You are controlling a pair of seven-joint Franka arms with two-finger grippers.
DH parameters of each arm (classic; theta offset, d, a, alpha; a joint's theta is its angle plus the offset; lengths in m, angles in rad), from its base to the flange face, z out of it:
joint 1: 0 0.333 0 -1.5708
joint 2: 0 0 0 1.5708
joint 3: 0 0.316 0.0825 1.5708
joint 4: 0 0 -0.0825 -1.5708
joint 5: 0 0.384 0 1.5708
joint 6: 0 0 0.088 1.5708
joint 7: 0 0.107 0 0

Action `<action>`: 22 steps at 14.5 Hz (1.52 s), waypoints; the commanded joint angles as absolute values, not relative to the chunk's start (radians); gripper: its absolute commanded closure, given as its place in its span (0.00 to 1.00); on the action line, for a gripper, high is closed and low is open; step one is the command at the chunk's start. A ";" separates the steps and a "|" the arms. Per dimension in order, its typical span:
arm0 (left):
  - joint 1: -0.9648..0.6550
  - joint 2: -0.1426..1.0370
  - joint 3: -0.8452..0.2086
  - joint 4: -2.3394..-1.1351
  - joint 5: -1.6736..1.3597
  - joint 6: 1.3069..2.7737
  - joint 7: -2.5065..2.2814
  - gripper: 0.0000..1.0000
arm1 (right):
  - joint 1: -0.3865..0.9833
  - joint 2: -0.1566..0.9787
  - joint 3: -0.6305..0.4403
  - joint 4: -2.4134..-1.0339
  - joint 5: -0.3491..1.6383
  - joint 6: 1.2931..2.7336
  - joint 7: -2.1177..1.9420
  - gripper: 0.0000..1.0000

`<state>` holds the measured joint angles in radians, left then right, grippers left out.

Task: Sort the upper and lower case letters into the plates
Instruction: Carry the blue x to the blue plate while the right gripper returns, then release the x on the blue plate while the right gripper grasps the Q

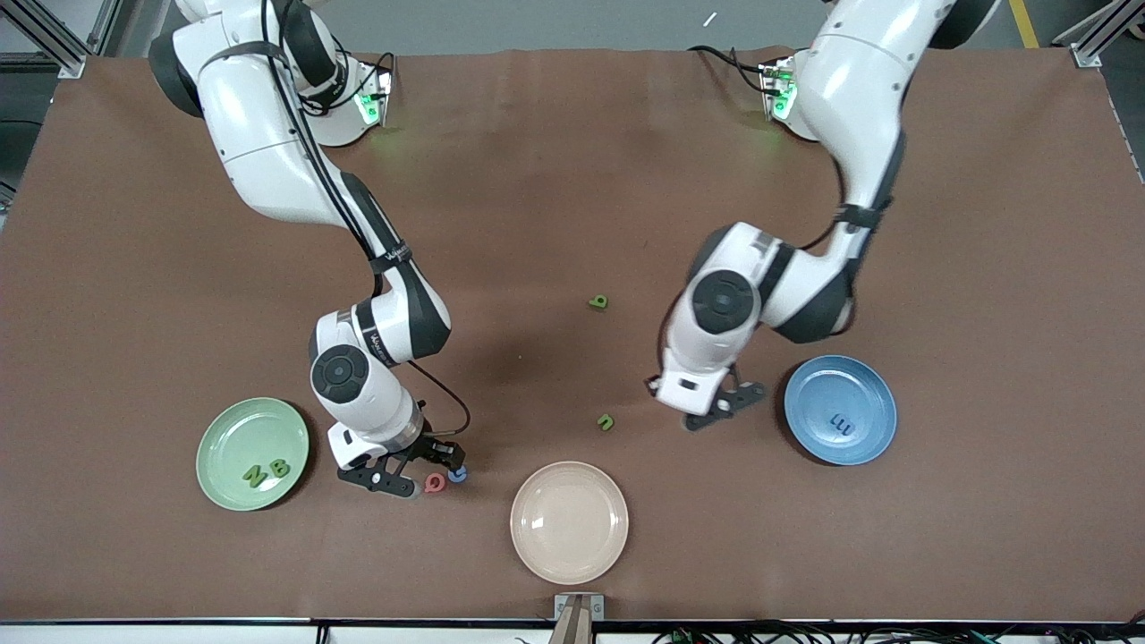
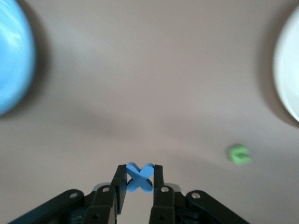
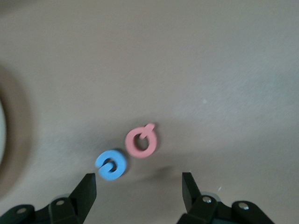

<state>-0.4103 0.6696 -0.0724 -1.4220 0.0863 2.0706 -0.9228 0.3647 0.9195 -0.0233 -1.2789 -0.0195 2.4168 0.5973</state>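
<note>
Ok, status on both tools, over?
Left tool shut on blue x, beside blue plate. Right tool open, low by pink Q and blue G. Nothing blocking.

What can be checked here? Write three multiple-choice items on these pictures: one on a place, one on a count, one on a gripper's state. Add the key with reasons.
1. Where is the pink Q?
A. In the blue plate
B. On the table beside the blue G
C. In the cream plate

2. How many letters lie in the pale green plate?
A. None
B. Four
C. Two

3. What state is the left gripper in?
A. Shut on the blue x
B. Open and empty
C. Shut on the green u

Key:
1 B, both letters lie on bare table under the open right gripper.
2 C, only the green N and green B are in it.
3 A, the left wrist view shows the x pinched between its fingers.
</note>
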 commanded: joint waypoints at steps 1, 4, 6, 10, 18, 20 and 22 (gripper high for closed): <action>-0.284 0.637 -0.081 -1.465 0.097 2.011 -0.798 0.99 | 0.353 0.957 -0.034 -1.267 -0.139 2.501 0.569 0.17; -0.157 0.650 -0.083 -1.496 0.097 2.011 -0.663 0.98 | 0.348 0.999 -0.034 -1.255 -0.158 2.556 0.569 0.18; -0.100 0.681 -0.083 -1.497 0.097 2.011 -0.615 0.95 | 0.350 1.020 -0.034 -1.227 -0.158 2.559 0.569 0.19; -0.067 0.726 -0.081 -1.497 0.097 2.028 -0.595 0.34 | 0.354 1.032 -0.034 -1.206 -0.156 2.559 0.575 0.19; -0.234 0.706 -0.117 -1.473 0.080 2.017 -0.891 0.00 | 0.374 1.048 -0.032 -1.201 -0.156 2.562 0.594 0.29; -0.297 0.742 -0.118 -1.412 0.078 2.031 -0.981 0.00 | 0.374 1.049 -0.032 -1.201 -0.156 2.566 0.588 0.41; -0.353 0.779 -0.117 -1.341 0.077 2.033 -1.041 0.01 | 0.373 1.048 -0.032 -1.201 -0.156 2.566 0.584 0.58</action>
